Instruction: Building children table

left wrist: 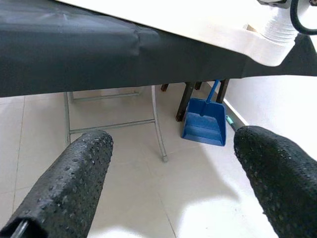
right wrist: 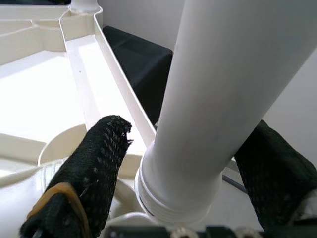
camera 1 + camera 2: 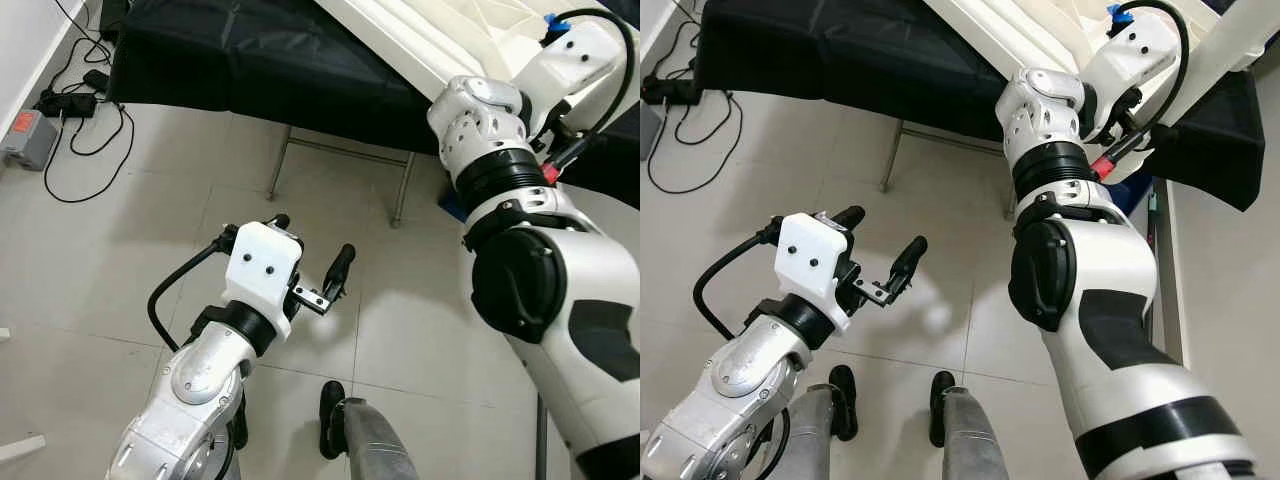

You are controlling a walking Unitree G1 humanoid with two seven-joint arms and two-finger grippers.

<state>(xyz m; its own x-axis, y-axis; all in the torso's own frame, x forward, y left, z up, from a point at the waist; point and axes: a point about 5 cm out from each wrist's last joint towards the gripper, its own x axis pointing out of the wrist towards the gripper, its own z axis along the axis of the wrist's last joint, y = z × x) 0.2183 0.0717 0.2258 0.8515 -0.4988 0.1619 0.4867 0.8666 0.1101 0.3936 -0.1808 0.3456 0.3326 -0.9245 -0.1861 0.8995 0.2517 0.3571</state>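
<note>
Right gripper (image 2: 183,163) is open around a white table leg (image 2: 218,94), fingers on either side of it, at the rim of the upturned white tabletop (image 2: 44,94) lying on a black-draped table (image 3: 250,50). Left gripper (image 3: 315,262) hovers over the tiled floor (image 3: 150,220), fingers spread, holding nothing. Blue dustpan (image 1: 203,124) beneath the table.

Pale tiled floor (image 3: 150,230); black-draped tabletop (image 3: 250,60) on metal legs; blue dustpan (image 1: 203,124) beneath it; cables (image 3: 80,110) by the wall.
</note>
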